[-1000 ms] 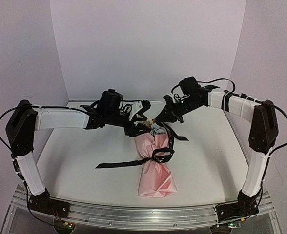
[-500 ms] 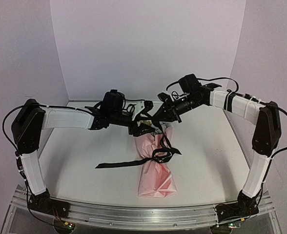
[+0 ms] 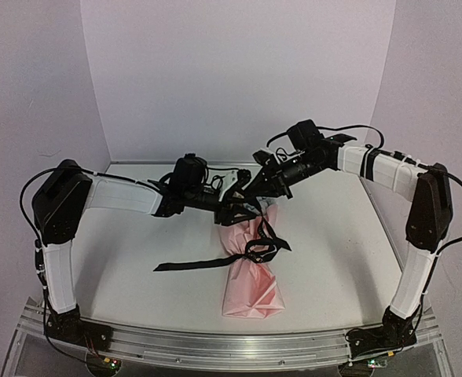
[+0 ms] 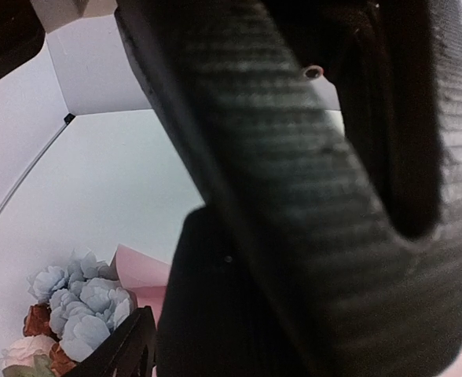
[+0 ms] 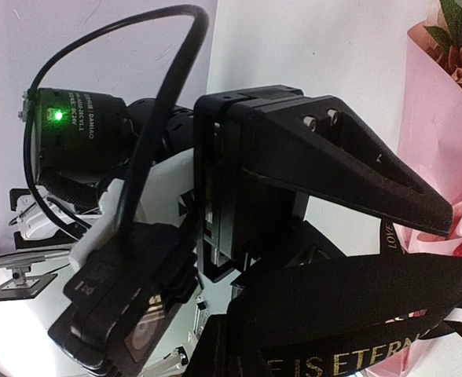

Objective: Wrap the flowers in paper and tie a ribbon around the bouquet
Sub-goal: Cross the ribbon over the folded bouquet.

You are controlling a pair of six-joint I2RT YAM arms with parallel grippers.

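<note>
The bouquet lies on the table with its pink paper (image 3: pixel 251 284) cone pointing toward me. The flowers (image 3: pixel 244 214) show at its far end, seen as blue and brown blooms (image 4: pixel 80 305) in the left wrist view. The black ribbon (image 3: pixel 259 250) circles the cone, and one tail (image 3: pixel 193 265) trails left. My right gripper (image 3: pixel 258 188) hangs shut over the blooms, and a lettered strand of ribbon (image 5: pixel 357 306) rises to it. My left gripper (image 3: pixel 241 206) sits just left of it, its upper finger (image 5: pixel 349 169) standing apart from the lower. A dark gripper finger fills its own camera.
Both arms meet over the far middle of the white table (image 3: pixel 137 236). Lilac walls (image 3: pixel 239 78) close in the back and sides. A metal rail (image 3: pixel 215 345) runs along the near edge.
My left arm has reached further right, bringing its gripper up against the right one. The right gripper stayed about where it was with the ribbon strand. The bouquet stays in place.
</note>
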